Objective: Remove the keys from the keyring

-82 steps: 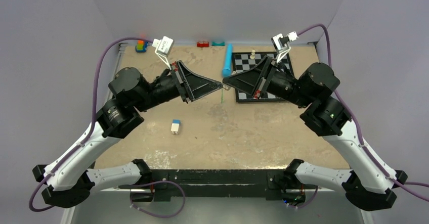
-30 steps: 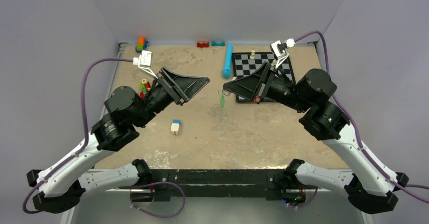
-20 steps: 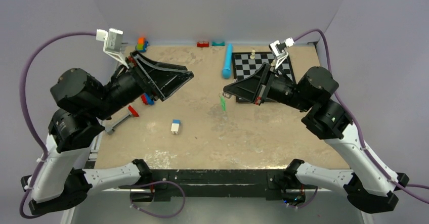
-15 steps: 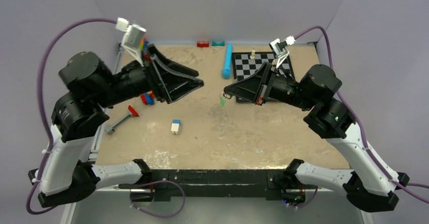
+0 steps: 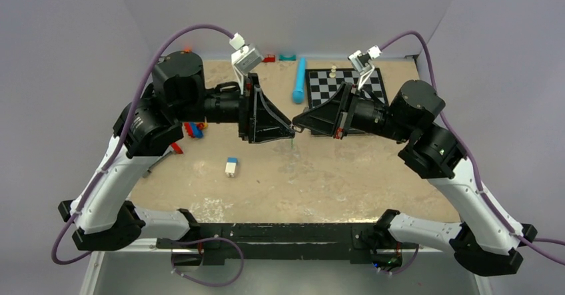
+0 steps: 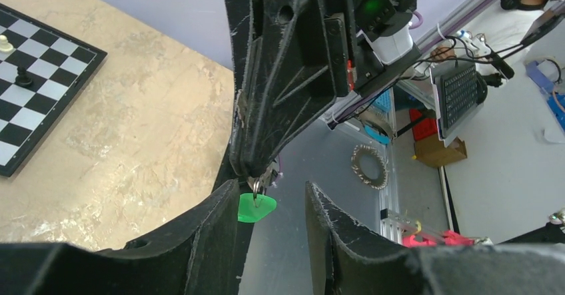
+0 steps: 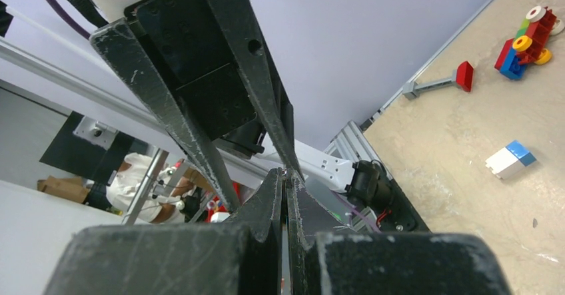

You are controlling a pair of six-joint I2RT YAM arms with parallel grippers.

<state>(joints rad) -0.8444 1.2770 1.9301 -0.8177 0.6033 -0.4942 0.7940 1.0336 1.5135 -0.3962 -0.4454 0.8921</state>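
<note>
My right gripper is shut on a small silvery keyring and holds it above the middle of the table. A bright green flat key piece hangs from the ring; from above it shows only as a thin green sliver. My left gripper is open and meets the right one tip to tip. In the left wrist view its jaws straddle the green piece, which sits close to the left finger. In the right wrist view the right gripper is pressed shut, hiding the ring.
A blue-topped white block lies on the table in front of the left gripper. A chessboard with pieces lies at the back right, a blue cylinder beside it. Toy bricks and a red-headed tool lie at the left.
My left arm moved a short way to the left, then back to the middle, and its open jaws now straddle the green key piece. The right gripper kept holding the ring, almost still.
</note>
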